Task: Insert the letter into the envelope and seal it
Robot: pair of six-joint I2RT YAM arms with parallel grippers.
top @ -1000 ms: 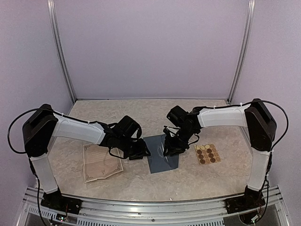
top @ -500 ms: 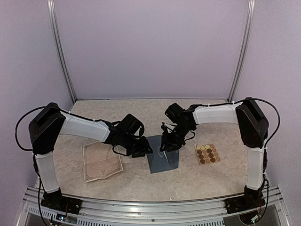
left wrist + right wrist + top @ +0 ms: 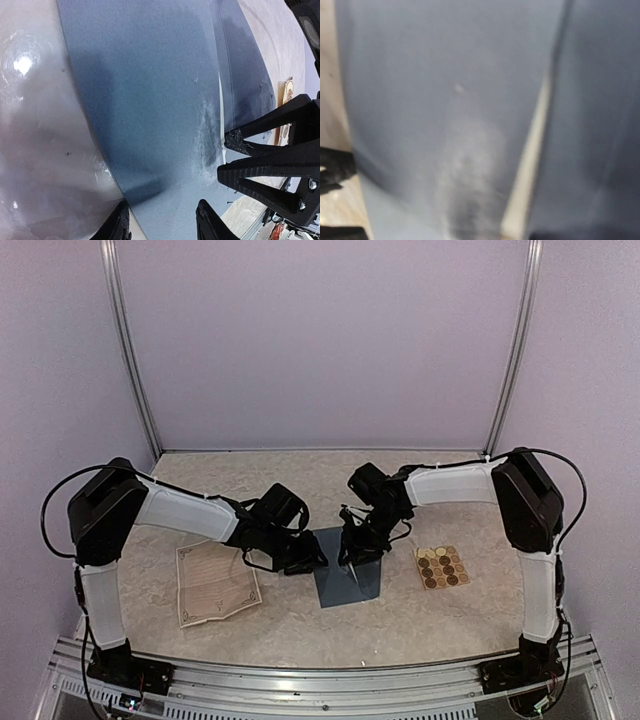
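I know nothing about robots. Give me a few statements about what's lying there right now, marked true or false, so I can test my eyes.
1. The letter lies outside the envelope, on its left. True.
2. The sticker sheet lies on the envelope. False: it lies apart, on the envelope's right.
3. The left gripper and the right gripper are both down at the envelope. True.
4. The left gripper holds the letter. False: the letter lies free, and that gripper's jaws stand open at the envelope's left edge.

Marbled table [image 3: 300, 625]: envelope [image 3: 345, 587], letter [image 3: 215, 585], sticker sheet [image 3: 442, 567]
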